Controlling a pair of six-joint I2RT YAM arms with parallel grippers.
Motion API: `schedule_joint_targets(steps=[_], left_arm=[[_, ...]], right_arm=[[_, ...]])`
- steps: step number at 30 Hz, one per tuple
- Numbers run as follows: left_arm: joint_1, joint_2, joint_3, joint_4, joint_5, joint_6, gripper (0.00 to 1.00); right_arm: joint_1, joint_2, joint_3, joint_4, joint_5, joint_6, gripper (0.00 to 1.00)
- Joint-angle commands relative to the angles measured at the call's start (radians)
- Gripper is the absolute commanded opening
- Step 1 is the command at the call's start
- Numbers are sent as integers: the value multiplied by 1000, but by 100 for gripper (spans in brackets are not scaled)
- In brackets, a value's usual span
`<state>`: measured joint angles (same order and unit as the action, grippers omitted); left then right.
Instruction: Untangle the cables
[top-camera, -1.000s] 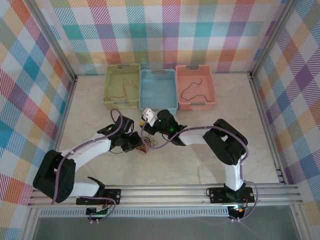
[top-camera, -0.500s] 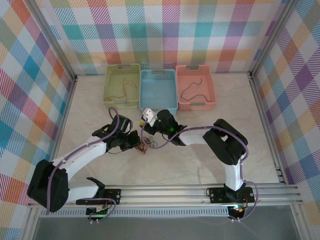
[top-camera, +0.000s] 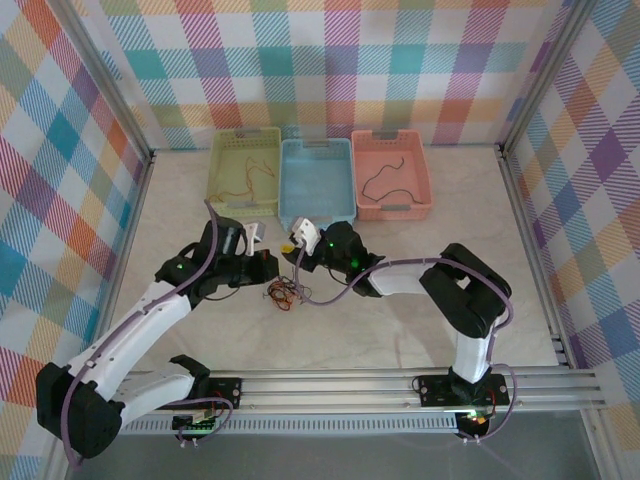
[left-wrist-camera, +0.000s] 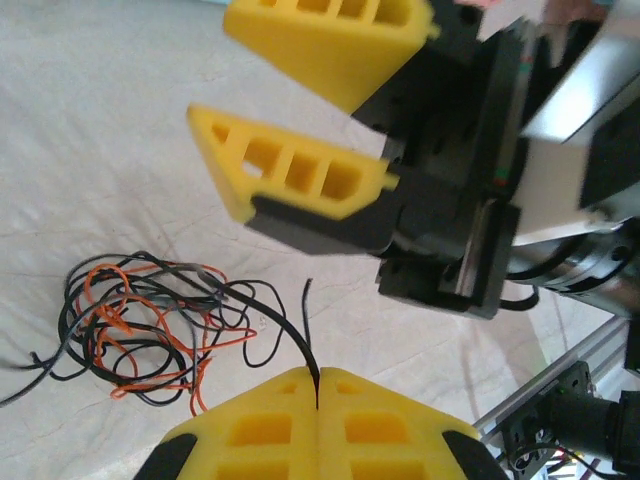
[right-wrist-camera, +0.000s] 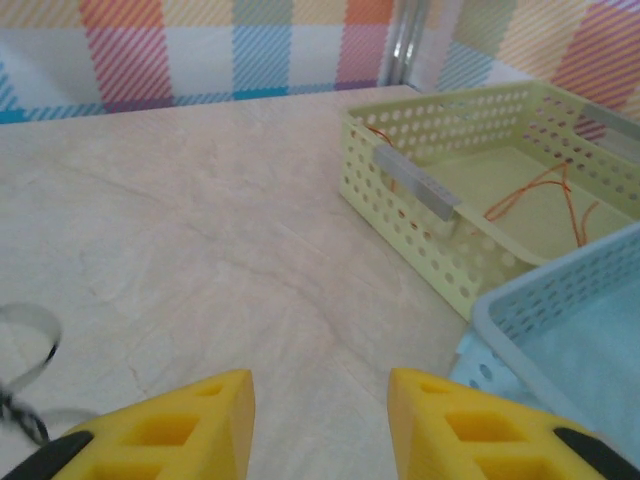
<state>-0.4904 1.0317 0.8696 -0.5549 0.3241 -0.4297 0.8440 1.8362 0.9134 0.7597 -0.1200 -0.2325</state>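
Swung out to the left over the last second, the white left arm (top-camera: 140, 320) now has its elbow lower and wider. Its gripper has backed off the tangle, which lies uncovered where both grippers crowded over it before.

The pale marbled table (top-camera: 400, 320) carries everything. The white and black right arm (top-camera: 465, 295) reaches across it toward the middle. Three perforated plastic baskets stand side by side along the far edge: a yellow-green basket (top-camera: 246, 133) (right-wrist-camera: 420, 215), a light blue basket (top-camera: 317, 142) (right-wrist-camera: 540, 300) and a salmon-pink basket (top-camera: 390, 134).

The left gripper (top-camera: 268, 268) (left-wrist-camera: 316, 385) sits just left of the tangle. Its yellow fingers (left-wrist-camera: 260, 430) are pressed together on a thin black cable (left-wrist-camera: 290, 335). A short tip stands up past the seam and the rest curves away into the heap. The right gripper (top-camera: 293, 243) (left-wrist-camera: 215, 75) (right-wrist-camera: 320, 420) hangs just beyond the heap, in front of the light blue basket. Its jaws stand apart with nothing between them.

The tangled cables (top-camera: 283, 293) (left-wrist-camera: 150, 330), very thin red-orange, black and dark brown wires looped through one another, lie on the table between the two grippers. A loose red-orange cable (top-camera: 250, 180) (right-wrist-camera: 540, 195) lies in the yellow-green basket. A curled dark cable (top-camera: 385, 178) lies in the salmon-pink one.
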Motion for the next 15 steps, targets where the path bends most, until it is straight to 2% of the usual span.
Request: schedule_joint_targets(steps=[1,7,15], left_arm=[[-8,-13,51,-71,7,64,0],[-7,-9,53,-52,73,84,0],[-7,2,48,-46,78,76,0]], right_arm=[[-6,-36,-17,56,-162,-37,42],[-13,-63,-10,-46,-361,-125,43],[-14,-66,3,-112,-517,-168,44]])
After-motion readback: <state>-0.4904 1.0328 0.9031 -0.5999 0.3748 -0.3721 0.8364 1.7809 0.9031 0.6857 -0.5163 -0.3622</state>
